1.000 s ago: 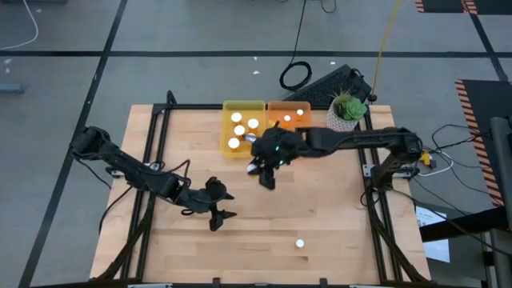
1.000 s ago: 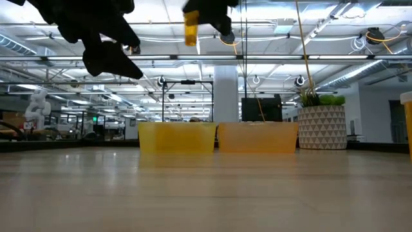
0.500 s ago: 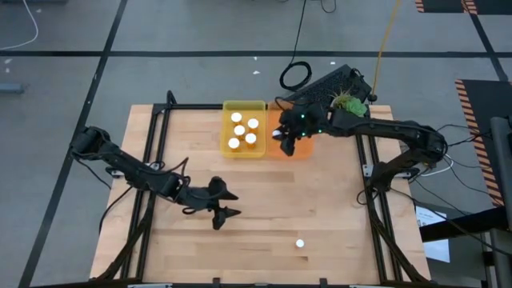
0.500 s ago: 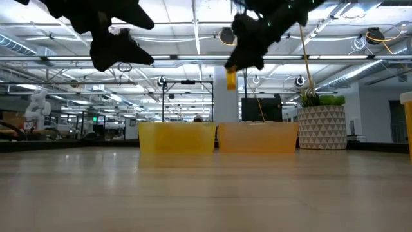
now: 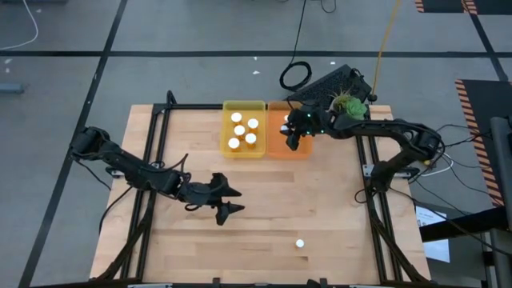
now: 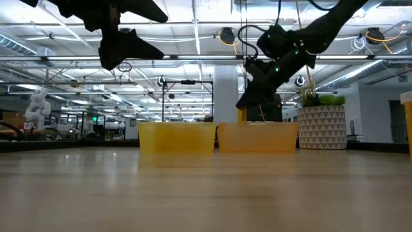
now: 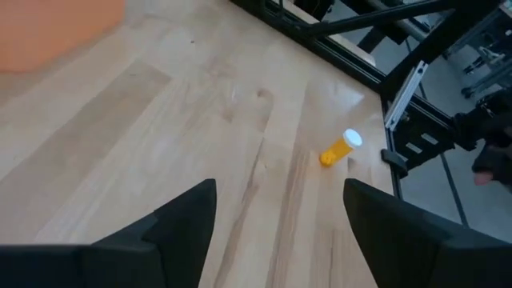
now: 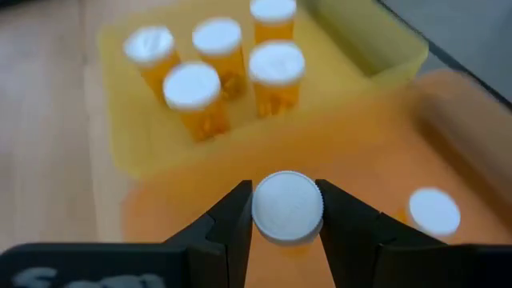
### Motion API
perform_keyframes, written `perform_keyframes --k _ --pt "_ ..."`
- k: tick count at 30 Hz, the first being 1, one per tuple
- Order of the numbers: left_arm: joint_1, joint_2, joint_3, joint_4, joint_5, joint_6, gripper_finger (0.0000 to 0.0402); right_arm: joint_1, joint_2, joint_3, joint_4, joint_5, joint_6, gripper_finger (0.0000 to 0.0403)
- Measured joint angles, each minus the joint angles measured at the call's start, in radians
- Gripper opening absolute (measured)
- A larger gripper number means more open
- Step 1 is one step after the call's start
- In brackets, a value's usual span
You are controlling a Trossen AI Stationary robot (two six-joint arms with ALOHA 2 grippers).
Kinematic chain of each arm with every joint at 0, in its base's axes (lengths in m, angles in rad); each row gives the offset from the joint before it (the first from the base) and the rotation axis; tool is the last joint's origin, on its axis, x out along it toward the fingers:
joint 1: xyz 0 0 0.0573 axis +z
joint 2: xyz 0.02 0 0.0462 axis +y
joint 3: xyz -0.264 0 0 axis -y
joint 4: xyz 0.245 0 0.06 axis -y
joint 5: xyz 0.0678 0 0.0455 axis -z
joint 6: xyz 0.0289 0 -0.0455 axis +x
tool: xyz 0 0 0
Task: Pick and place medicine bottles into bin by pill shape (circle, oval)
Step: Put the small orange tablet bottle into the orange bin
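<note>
Wooden table holds two trays, and the right gripper pinches a white-capped orange pill bottle over the orange plastic tray, while the left gripper hangs wide open.

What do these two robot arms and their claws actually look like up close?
Both are dark, nearly black, jointed arms built of slim links. The left gripper ends in two flat, tapering black fingers. The right gripper has similar black fingers with straight inner pads, and small green lights glow on its wrist. Thin dark cables run along the left arm.
</note>
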Motion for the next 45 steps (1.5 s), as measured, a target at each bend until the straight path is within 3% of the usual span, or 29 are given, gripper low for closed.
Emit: perform_keyframes --k 22,31,38,45 --pt "0.09 0.0 0.0 0.03 0.009 0.021 0.0273 -0.012 0.171 -0.003 0.068 0.031 -0.017 0.0122" --pt "0.091 0.0 0.0 0.03 0.01 0.022 0.0273 -0.013 0.171 -0.003 0.054 0.035 0.006 0.0172" --pt "0.091 0.0 0.0 0.029 0.01 0.022 0.0273 -0.013 0.097 -0.003 0.031 0.037 0.052 0.0206" --pt "0.091 0.0 0.0 0.026 0.011 0.056 0.0273 -0.002 -0.102 -0.003 -0.139 0.062 0.133 0.0228"
